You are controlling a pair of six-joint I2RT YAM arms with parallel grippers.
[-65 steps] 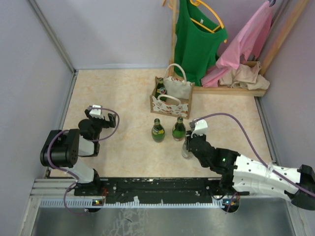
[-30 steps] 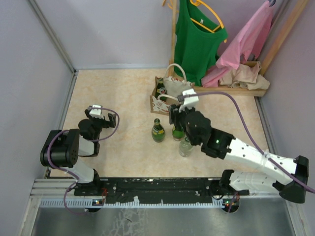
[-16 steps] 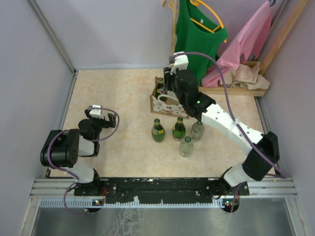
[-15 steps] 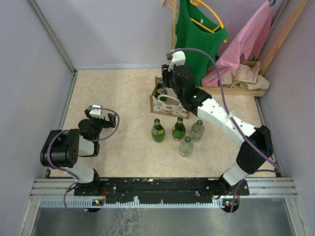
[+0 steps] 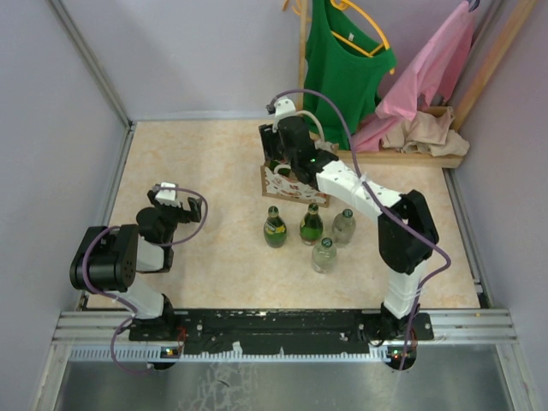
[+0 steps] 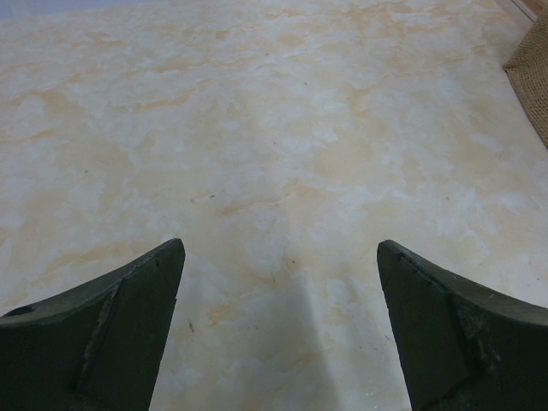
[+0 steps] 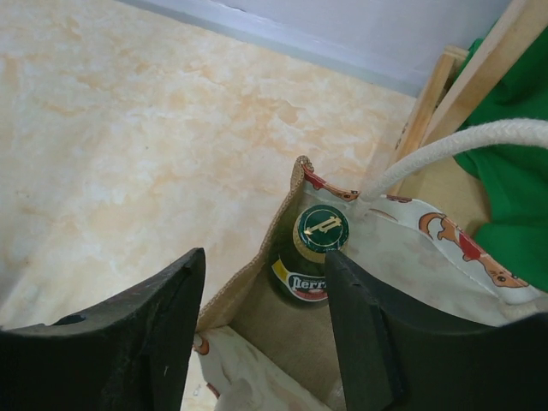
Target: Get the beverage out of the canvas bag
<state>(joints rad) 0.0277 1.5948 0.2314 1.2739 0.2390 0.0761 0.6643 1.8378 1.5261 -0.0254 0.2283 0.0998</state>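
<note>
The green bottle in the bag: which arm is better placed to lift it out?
Right. The right hand hangs open just above the bag, with the green bottle showing between its fingers. The left hand sits far off, over bare table.

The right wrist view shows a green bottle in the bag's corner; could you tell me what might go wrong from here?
1. The green bottle stands tight against the canvas bag's corner wall, so a finger of the open right gripper might catch the rim.
2. The white rope handle arches close beside the bottle and could snag.
3. Nothing pins the bag, so it may lift or tip.
</note>
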